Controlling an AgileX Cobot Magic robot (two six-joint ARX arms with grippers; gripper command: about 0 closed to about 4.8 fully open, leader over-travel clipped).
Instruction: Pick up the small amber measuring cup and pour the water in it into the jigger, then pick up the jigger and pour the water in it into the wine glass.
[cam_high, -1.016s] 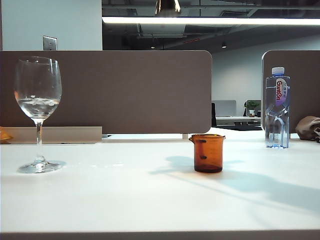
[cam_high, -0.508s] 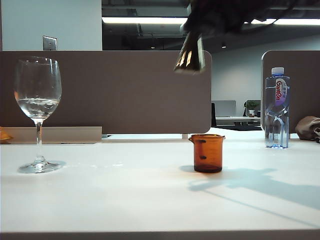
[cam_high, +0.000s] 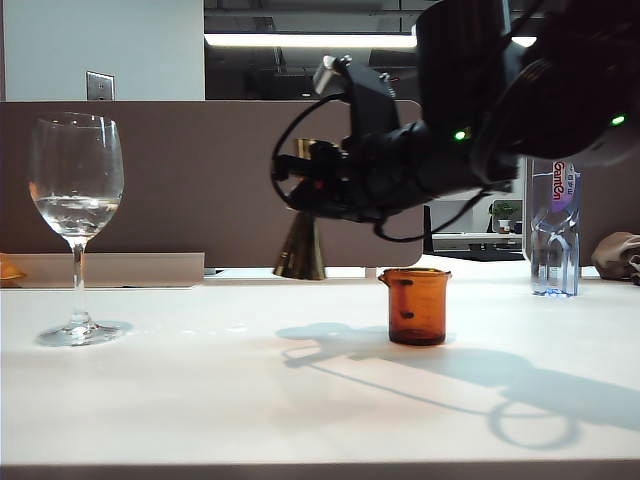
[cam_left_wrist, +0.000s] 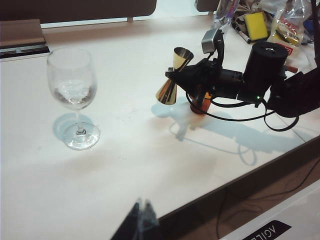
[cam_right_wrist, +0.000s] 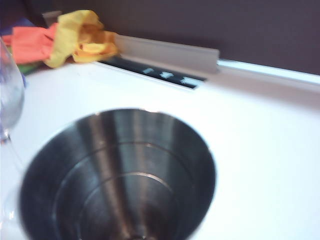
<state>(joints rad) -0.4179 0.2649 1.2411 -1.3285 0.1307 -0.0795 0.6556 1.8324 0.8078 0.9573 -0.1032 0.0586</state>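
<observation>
White table (cam_high: 200, 400), partition behind: right gripper (cam_left_wrist: 187, 76) clamped narrow on the gold jigger (cam_left_wrist: 172, 77) at its waist, held above the tabletop left of the amber measuring cup (cam_high: 414, 306), wine glass (cam_high: 76, 225) far left; left gripper (cam_left_wrist: 141, 220) near edge, opening unreadable.

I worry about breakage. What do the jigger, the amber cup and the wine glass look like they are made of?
Jigger, held by the right pincer above the table: likely polished gold-toned metal, with mirror reflections. Small amber measuring cup: translucent orange-brown, probably glass, possibly plastic. Wine glass: clear thin glass, water visible through its bowl.
</observation>
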